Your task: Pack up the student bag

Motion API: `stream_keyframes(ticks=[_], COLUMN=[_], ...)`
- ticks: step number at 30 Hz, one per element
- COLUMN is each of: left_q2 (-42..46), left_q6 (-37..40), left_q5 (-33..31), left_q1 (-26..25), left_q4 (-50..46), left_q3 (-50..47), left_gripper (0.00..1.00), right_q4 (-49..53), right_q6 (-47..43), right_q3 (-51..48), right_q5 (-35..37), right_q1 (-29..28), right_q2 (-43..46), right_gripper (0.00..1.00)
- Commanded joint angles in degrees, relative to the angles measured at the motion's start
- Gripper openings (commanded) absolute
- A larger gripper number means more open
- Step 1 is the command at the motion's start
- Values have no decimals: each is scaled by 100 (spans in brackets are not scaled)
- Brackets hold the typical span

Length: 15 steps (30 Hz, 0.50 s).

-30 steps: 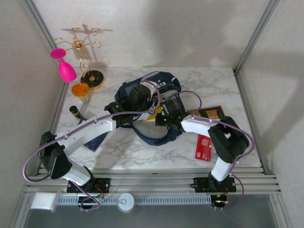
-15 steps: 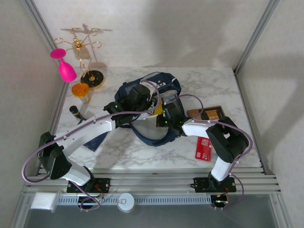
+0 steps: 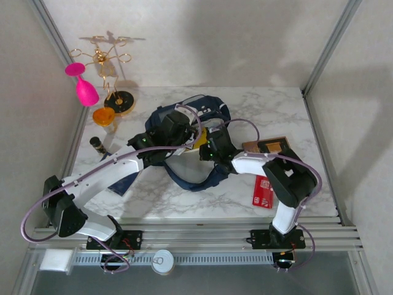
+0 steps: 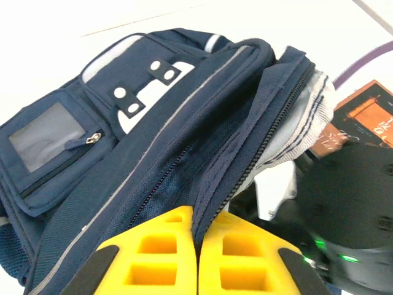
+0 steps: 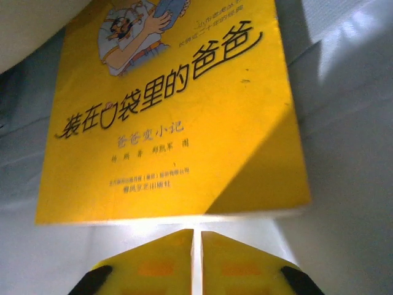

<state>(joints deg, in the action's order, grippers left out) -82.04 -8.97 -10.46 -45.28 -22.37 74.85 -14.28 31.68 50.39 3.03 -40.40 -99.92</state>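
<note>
At centre of marble table (image 3: 276, 110): student bag (image 3: 212, 104), mouth unzipped. Left gripper (image 4: 196, 215) pinched tight on its zipper edge. Right gripper (image 5: 196, 236) near-closed, empty, just short of yellow Chinese paperback (image 5: 178, 104).

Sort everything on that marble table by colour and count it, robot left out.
Pink: 1, goblet
Gold: 1, wire rack
Orange: 1, cup
Dark: 1, tube
Navy: 2, student bag and flat item
Yellow: 1, paperback
Brown: 1, book
Red: 1, packet
Total: 9
</note>
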Motion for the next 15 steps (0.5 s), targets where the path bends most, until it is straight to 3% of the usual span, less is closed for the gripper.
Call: stream_keyframes(ticks=[1,7,11,15], left_q2=[250,372,755,998], left_q6=[49,-364,-703,-992], left_q5=[-493,-570,-548,158], left_q1=[71,89,112,98], left_q4=[22,-73,287,630], left_q3=[-49,-684,-1510,-2112], left_gripper=[0,0,0,0], right_q4=[84,1471,2466,3473], right_q6=[-153,120,569,665], right_q3=[-381,-799,-1005,-1017], right_q5=[-566,-738,-958,-1470], right_q1=[-57,32,715,1677], right_q2=[945,2484,3297,3580], right_gripper=[18,32,40,53])
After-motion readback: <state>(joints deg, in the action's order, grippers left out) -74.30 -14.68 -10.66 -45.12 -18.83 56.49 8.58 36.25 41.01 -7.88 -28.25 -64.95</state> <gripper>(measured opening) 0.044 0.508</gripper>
